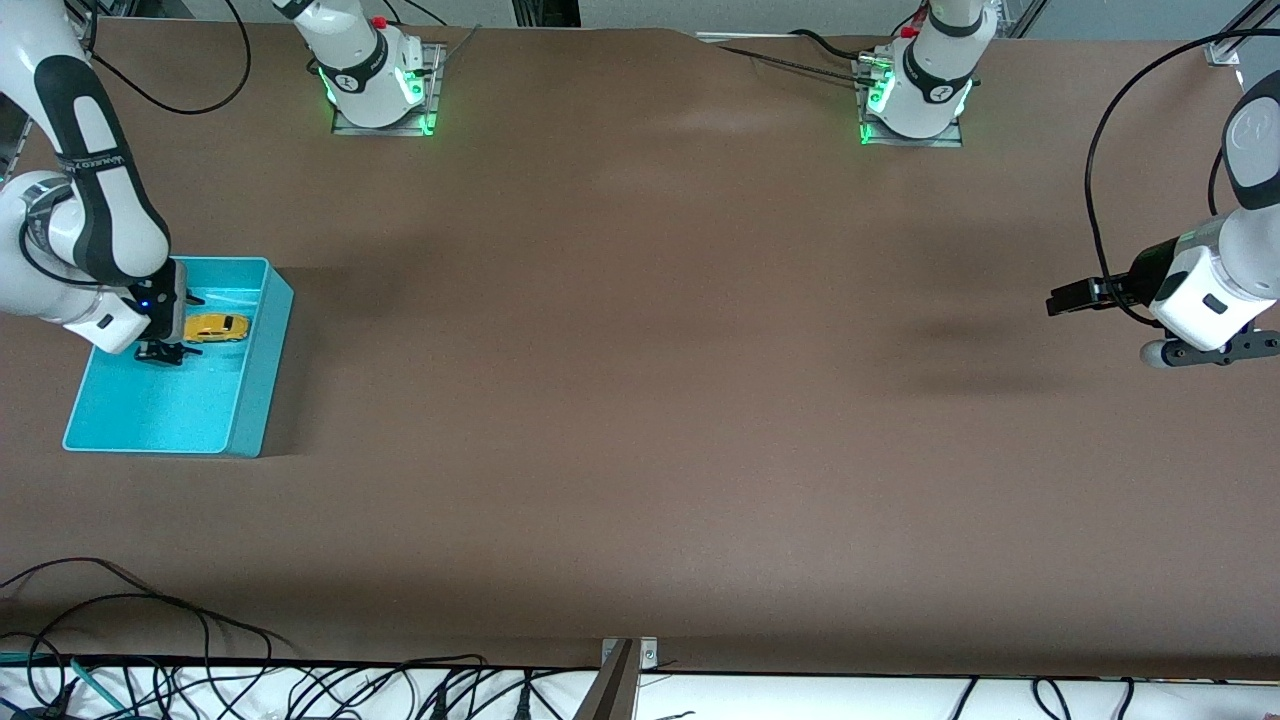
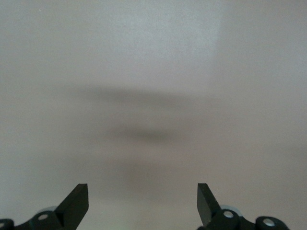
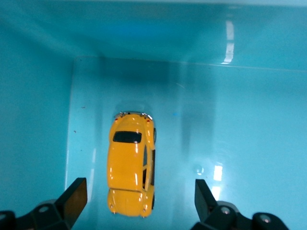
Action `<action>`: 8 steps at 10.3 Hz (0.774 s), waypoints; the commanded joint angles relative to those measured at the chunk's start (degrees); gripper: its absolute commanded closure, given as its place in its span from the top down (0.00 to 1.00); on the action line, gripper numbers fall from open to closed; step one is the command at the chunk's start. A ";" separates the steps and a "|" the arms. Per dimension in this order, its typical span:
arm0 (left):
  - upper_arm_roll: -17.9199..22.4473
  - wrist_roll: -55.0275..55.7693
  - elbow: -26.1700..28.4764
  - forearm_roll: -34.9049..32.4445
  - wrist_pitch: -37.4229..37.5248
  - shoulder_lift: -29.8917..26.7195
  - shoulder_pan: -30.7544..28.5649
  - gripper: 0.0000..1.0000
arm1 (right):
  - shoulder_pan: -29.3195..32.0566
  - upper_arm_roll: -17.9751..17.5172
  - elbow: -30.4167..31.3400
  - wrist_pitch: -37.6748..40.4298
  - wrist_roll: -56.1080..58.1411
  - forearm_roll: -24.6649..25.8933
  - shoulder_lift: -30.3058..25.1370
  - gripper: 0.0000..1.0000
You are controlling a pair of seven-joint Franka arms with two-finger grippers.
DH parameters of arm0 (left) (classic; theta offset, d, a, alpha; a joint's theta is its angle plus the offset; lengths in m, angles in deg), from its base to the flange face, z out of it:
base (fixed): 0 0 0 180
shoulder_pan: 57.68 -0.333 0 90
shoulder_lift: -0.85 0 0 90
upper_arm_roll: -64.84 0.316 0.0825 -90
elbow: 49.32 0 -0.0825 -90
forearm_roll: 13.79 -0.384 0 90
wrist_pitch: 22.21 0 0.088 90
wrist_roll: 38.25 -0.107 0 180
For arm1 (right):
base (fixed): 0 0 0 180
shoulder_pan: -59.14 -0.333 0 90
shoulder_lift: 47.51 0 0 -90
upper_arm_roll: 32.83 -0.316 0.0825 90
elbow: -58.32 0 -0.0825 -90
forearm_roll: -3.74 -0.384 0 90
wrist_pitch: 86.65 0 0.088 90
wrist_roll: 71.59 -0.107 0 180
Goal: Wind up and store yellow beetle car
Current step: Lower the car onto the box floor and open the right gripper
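Observation:
The yellow beetle car [image 1: 216,327] lies on the floor of the turquoise bin [image 1: 255,395] at the right arm's end of the table. My right gripper [image 1: 160,352] hangs in the bin just beside the car, open and empty. In the right wrist view the car [image 3: 131,165] rests on the bin's floor [image 3: 230,143] between the open fingertips [image 3: 76,196], touching neither. My left gripper [image 1: 1172,353] is open and empty, held above bare table at the left arm's end. In the left wrist view its gripper [image 2: 143,203] shows only bare table under it.
The brown table [image 1: 640,400] is bare between the two arms. Both arm bases [image 1: 378,70] stand along the edge farthest from the front camera. Cables [image 1: 150,640] lie along the nearest edge, with a metal bracket [image 1: 625,665] at its middle.

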 commanded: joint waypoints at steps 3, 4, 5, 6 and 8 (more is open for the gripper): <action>0.70 -1.46 1.01 1.11 -0.48 -0.99 0.32 1.00 | -2.83 -0.38 0.44 4.47 -9.57 -0.97 -8.49 1.00; 0.61 -1.46 1.02 1.11 -0.48 -0.99 0.32 1.00 | -4.06 -0.37 0.70 6.40 -14.40 -0.88 -10.95 1.00; 0.61 -1.46 1.02 1.11 -0.48 -0.99 0.32 1.00 | -5.55 -0.37 0.61 8.07 -19.41 -0.18 -12.72 1.00; 0.61 -1.46 1.02 1.11 -0.39 -0.99 0.32 1.00 | -6.61 -0.37 0.61 8.26 -25.73 -0.61 -14.56 1.00; 0.61 -1.46 1.02 1.11 -0.39 -0.99 0.32 1.00 | -8.02 -0.46 0.61 10.35 -41.72 -0.70 -18.25 1.00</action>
